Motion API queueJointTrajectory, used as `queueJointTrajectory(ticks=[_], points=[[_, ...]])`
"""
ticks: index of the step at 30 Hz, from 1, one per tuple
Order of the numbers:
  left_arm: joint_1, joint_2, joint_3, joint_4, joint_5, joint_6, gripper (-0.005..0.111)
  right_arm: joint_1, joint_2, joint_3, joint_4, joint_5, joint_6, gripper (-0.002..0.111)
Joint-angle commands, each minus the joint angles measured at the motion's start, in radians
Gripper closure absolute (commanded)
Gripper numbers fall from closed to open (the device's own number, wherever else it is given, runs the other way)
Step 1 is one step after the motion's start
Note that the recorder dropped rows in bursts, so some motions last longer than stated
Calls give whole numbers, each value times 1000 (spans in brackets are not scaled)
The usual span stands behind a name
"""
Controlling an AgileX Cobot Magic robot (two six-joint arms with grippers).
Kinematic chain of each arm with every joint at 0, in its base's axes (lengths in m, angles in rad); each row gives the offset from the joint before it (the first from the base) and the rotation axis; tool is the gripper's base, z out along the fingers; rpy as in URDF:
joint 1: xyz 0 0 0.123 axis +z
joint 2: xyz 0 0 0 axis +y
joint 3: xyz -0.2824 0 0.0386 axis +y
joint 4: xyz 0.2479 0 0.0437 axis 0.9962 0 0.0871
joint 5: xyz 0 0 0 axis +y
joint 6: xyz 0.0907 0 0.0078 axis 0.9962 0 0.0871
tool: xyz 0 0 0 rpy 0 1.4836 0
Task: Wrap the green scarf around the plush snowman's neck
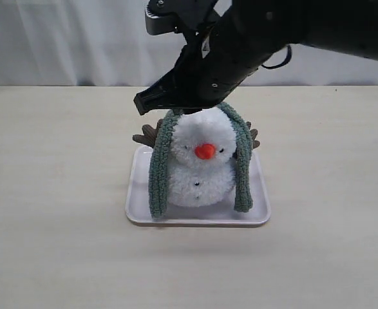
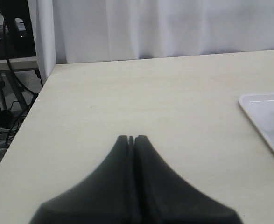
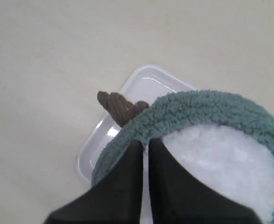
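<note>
My right claw (image 3: 145, 141) is closed, its two fingers pressed together with the tips at the edge of the green scarf (image 3: 197, 107). I cannot see any knit between them, so I cannot say that it holds the scarf.

The scarf lies over the head of the plush snowman (image 1: 198, 170), not around the neck. Its ends hang at 9 and 3 o'clock of the body, down to the white tray (image 1: 137, 207) where the snowman stands upright. A brown twig arm (image 3: 118, 106) sticks out just beside my fingertips.

I see three risks. A pull with a poor grip may slide the scarf off one side. The light plush may tip over. The fingers may catch the twig arm.

In the exterior view the right arm comes in from 1 o'clock and slopes down, with the claw at 11 o'clock of the head. My left claw (image 2: 131, 138) is closed on nothing, above the bare table (image 2: 151, 93).
</note>
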Motion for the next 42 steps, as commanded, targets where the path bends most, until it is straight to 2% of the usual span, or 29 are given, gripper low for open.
queueJointTrajectory(ticks=[1,8,21,27,30,32,34,37,40,42], points=[[-6,-2,2,1,-11,0,107,1,103,-81,-95,30,94,104],[-6,-2,2,1,-11,0,107,1,189,-101,-227,23,176,104],[-6,-2,2,1,-11,0,107,2,256,-101,-168,27,123,104],[-6,-2,2,1,-11,0,107,3,178,-140,-150,19,123,103],[-6,-2,2,1,-11,0,107,3,132,-156,-98,28,96,92],[-6,-2,2,1,-11,0,107,3,77,-158,-23,87,54,68],[-6,-2,2,1,-11,0,107,3,39,-158,76,171,4,51],[-6,-2,2,1,-11,0,107,67,8,-125,78,245,23,47],[-6,-2,2,1,-11,0,107,175,-8,-21,-32,170,164,47],[-6,-2,2,1,-11,0,107,258,-8,78,-152,81,346,47]])
